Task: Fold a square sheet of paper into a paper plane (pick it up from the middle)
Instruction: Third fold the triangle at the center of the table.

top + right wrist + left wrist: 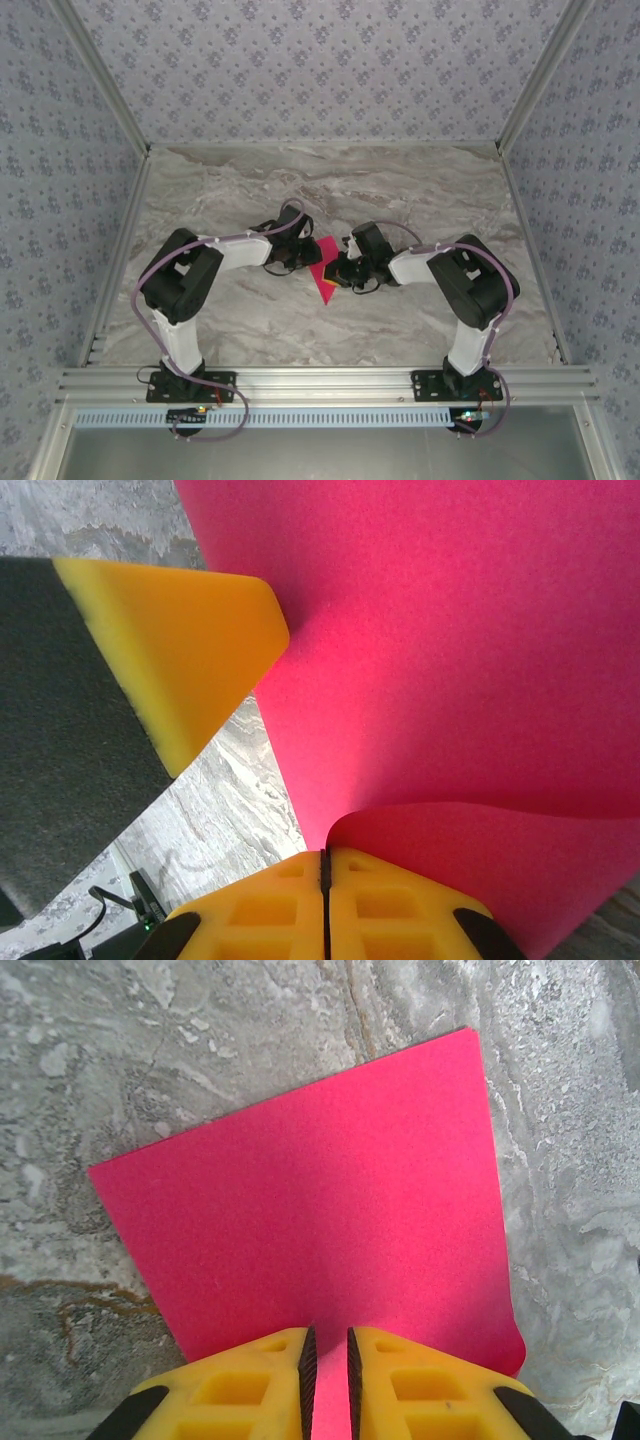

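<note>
The square sheet of paper (pixel 324 272) is bright magenta-pink and sits at mid-table between my two grippers. In the left wrist view the sheet (pixel 320 1190) spreads out ahead over the marble. My left gripper (pixel 328 1332) stands over its near edge, jaws a narrow gap apart with pink showing in the gap. My right gripper (pixel 324 852) is shut on an edge of the paper (pixel 450 630), which curls up out of its jaws. A yellow left finger (pixel 190 650) touches the sheet from the far side. From above, the left gripper (pixel 308 260) and the right gripper (pixel 338 274) nearly meet.
The marble-patterned table (pixel 420 190) is bounded by papered walls at the back and sides. An aluminium rail (pixel 330 382) carrying both arm bases runs along the near edge.
</note>
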Robot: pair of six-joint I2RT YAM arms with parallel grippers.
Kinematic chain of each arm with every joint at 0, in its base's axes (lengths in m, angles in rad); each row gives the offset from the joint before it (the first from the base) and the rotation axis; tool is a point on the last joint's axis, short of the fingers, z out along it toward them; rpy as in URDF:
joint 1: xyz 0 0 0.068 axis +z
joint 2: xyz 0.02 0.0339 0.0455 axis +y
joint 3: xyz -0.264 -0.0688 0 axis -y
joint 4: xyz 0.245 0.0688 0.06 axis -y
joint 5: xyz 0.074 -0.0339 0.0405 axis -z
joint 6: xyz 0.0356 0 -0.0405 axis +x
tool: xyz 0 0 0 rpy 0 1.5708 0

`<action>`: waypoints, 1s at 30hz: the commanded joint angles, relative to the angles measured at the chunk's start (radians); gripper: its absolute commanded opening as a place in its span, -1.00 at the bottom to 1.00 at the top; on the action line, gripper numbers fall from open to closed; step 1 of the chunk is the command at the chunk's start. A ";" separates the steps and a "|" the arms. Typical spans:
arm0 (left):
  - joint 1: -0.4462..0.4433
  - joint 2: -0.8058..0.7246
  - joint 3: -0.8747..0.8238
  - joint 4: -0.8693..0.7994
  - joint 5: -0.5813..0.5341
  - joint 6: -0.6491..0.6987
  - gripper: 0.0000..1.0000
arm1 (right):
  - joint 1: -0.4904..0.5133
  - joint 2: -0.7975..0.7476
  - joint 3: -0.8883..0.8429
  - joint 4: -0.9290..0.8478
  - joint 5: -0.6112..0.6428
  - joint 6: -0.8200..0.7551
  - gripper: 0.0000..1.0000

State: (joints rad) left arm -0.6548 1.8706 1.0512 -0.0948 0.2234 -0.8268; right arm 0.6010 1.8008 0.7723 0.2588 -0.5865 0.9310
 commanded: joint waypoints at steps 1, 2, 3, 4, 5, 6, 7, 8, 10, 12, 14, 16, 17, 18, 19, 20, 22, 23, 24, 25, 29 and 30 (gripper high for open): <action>0.002 0.025 0.011 -0.048 -0.004 0.021 -0.63 | 0.006 0.019 0.025 -0.001 -0.015 -0.026 -0.85; 0.000 0.025 0.011 -0.048 -0.004 0.020 -0.63 | 0.005 0.021 0.028 -0.001 -0.016 -0.028 -0.85; 0.000 0.024 0.011 -0.048 -0.005 0.021 -0.63 | 0.006 0.020 0.029 0.001 -0.018 -0.029 -0.85; 0.001 0.025 0.011 -0.047 -0.004 0.021 -0.63 | 0.006 0.022 0.031 0.000 -0.018 -0.030 -0.85; 0.001 0.025 0.012 -0.048 -0.004 0.022 -0.63 | 0.006 0.022 0.032 0.000 -0.020 -0.032 -0.85; 0.001 0.025 0.010 -0.048 -0.005 0.021 -0.63 | 0.006 0.022 0.034 0.002 -0.021 -0.032 -0.85; 0.000 0.025 0.009 -0.049 -0.004 0.020 -0.63 | 0.006 0.023 0.033 -0.001 -0.019 -0.033 -0.85; 0.000 0.025 0.009 -0.049 -0.004 0.021 -0.63 | 0.006 0.024 0.035 -0.003 -0.017 -0.035 -0.85; 0.001 0.027 0.009 -0.049 -0.003 0.022 -0.63 | 0.006 0.027 0.038 -0.011 -0.014 -0.037 -0.85; 0.001 0.025 0.009 -0.049 -0.002 0.021 -0.64 | 0.006 0.032 0.037 -0.010 -0.013 -0.037 -0.85; 0.001 0.025 0.008 -0.049 -0.002 0.022 -0.64 | 0.006 0.036 0.037 -0.007 -0.015 -0.038 -0.85; -0.001 0.025 0.009 -0.049 -0.001 0.021 -0.64 | 0.005 0.038 0.037 0.000 -0.018 -0.038 -0.85; 0.001 0.025 0.008 -0.049 -0.001 0.022 -0.64 | 0.006 0.038 0.039 -0.001 -0.019 -0.039 -0.85; 0.000 0.025 0.009 -0.049 0.000 0.021 -0.64 | 0.006 0.038 0.039 -0.001 -0.019 -0.042 -0.85; -0.001 0.025 0.007 -0.049 -0.001 0.022 -0.64 | 0.006 0.039 0.041 -0.005 -0.019 -0.046 -0.85; 0.000 0.025 0.007 -0.049 -0.001 0.021 -0.64 | 0.006 0.039 0.040 -0.010 -0.019 -0.050 -0.85; 0.000 0.025 0.007 -0.049 -0.001 0.023 -0.64 | 0.008 0.040 0.041 -0.011 -0.024 -0.059 -0.85; 0.000 0.025 0.007 -0.049 0.001 0.023 -0.64 | 0.007 0.041 0.040 -0.013 -0.027 -0.062 -0.85; -0.001 0.025 0.008 -0.050 0.001 0.023 -0.64 | 0.008 0.043 0.040 -0.014 -0.029 -0.067 -0.85; 0.000 0.025 0.008 -0.049 0.001 0.022 -0.64 | 0.008 0.045 0.041 -0.014 -0.030 -0.069 -0.85; 0.000 0.025 0.008 -0.050 0.001 0.023 -0.64 | 0.007 0.050 0.040 -0.004 -0.036 -0.075 -0.85; 0.000 0.024 0.008 -0.051 -0.001 0.023 -0.64 | 0.008 0.051 0.038 0.002 -0.037 -0.072 -0.85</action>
State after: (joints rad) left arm -0.6548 1.8721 1.0512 -0.0952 0.2234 -0.8200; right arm 0.6014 1.8313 0.7921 0.2592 -0.6102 0.8818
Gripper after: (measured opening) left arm 0.179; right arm 0.077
